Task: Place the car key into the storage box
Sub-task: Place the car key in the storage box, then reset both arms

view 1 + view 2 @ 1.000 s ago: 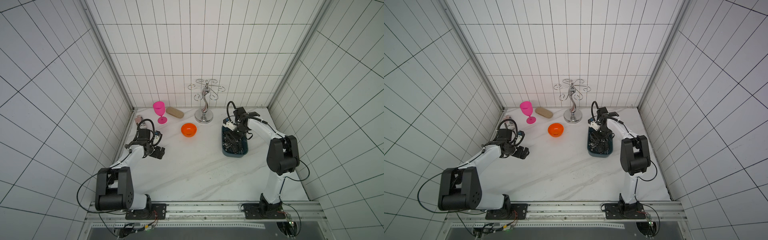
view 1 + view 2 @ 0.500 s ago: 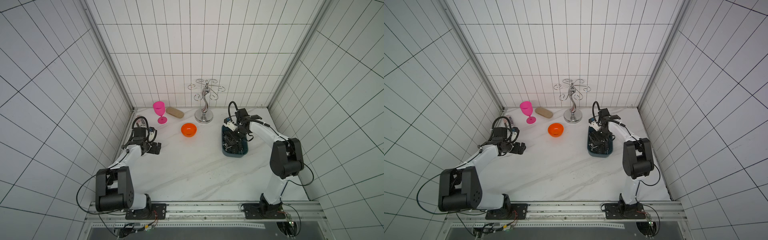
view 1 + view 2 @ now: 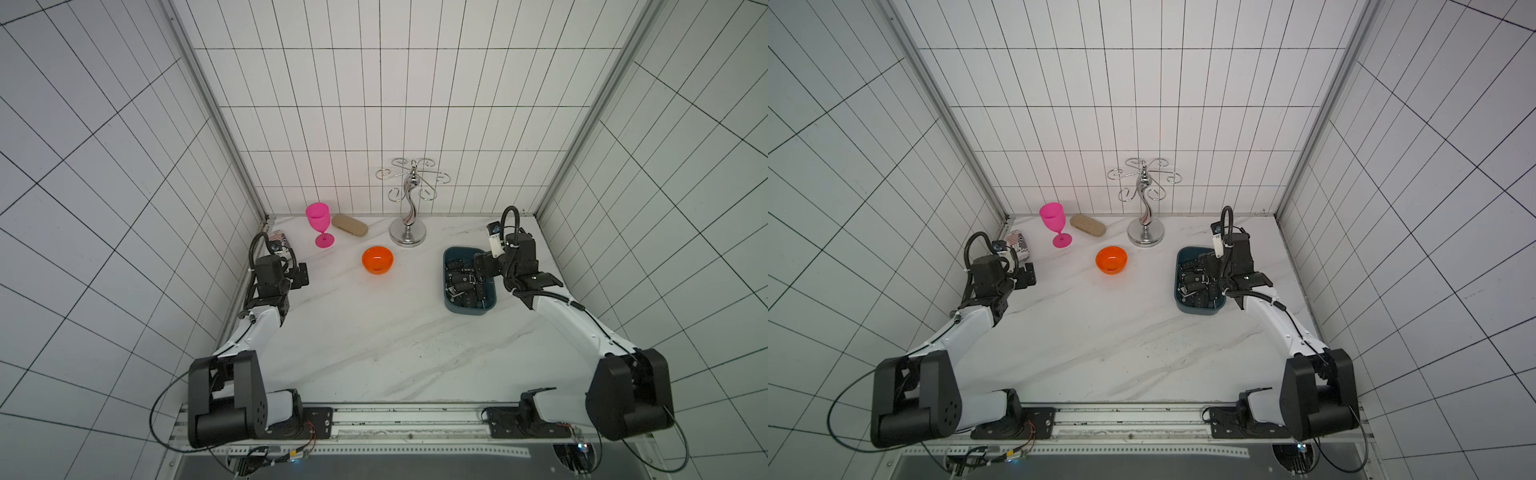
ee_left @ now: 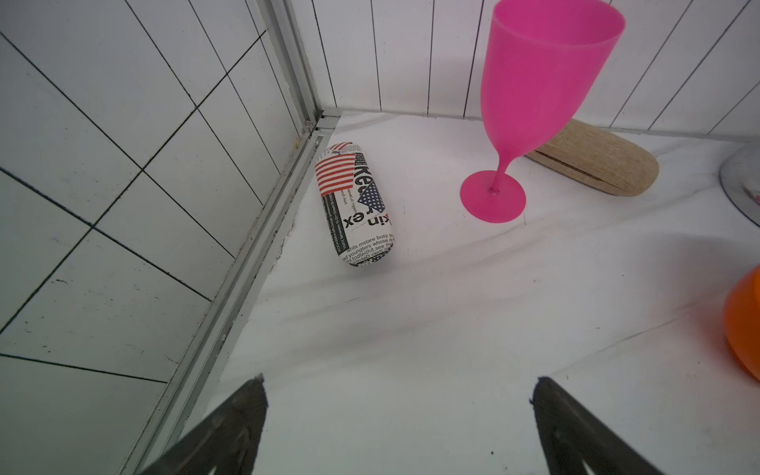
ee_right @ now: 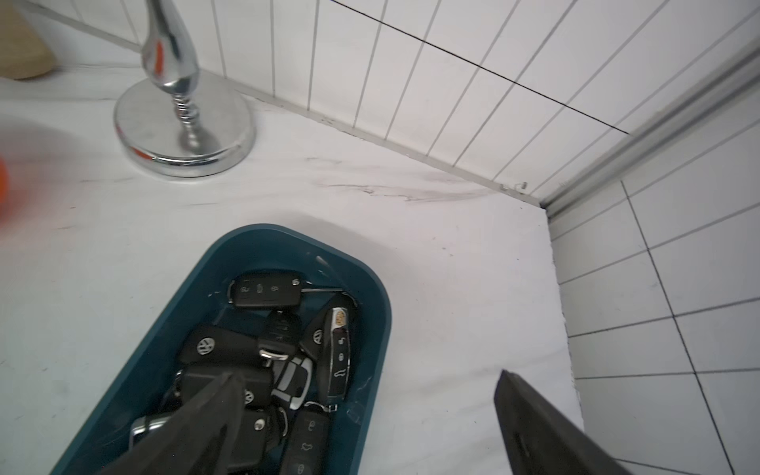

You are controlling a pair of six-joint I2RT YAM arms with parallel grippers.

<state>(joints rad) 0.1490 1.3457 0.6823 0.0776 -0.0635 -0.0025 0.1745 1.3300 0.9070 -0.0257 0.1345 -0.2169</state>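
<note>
**Placement judged complete**

The right pincer (image 5: 368, 376) and left pincer (image 4: 397, 382) are spread wide, both empty. Black car keys (image 5: 263, 292) are piled inside the dark teal-blue rectangular plastic storage box (image 5: 267, 246). Right-arm withdrawal is required next.

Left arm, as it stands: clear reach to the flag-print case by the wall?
Probably yes. The left arm's fingers stand open, pointed at the flag-print case, with bare tabletop between. The pink goblet stands off to one side; only the side wall is close.
</note>
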